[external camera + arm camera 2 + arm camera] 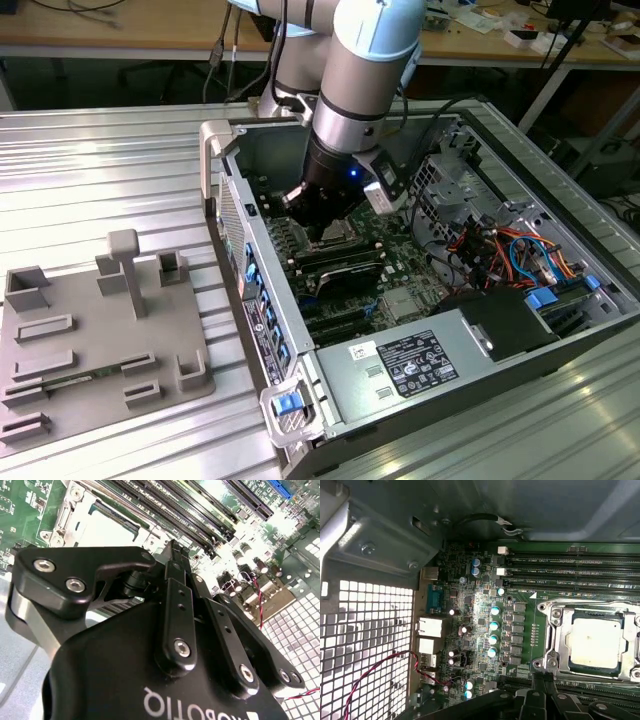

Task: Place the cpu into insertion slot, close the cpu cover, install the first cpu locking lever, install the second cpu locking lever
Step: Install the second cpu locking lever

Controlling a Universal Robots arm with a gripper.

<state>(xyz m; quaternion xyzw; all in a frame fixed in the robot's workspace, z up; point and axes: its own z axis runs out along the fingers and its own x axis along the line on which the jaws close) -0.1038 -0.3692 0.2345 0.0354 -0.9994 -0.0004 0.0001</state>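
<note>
The gripper (172,547) hangs low inside the open case (330,390), just above the motherboard (485,605); its fingers (175,610) are pressed together and hold nothing. Beyond them the cpu (596,642) lies in the slot (555,645), with the cover (592,609) down around it, beside the memory slots (570,562).

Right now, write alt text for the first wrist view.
A cpu sits in the insertion slot under a silvery cpu cover on a green motherboard. Black memory slots run beside the socket; a perforated case wall stands at one side.
</note>
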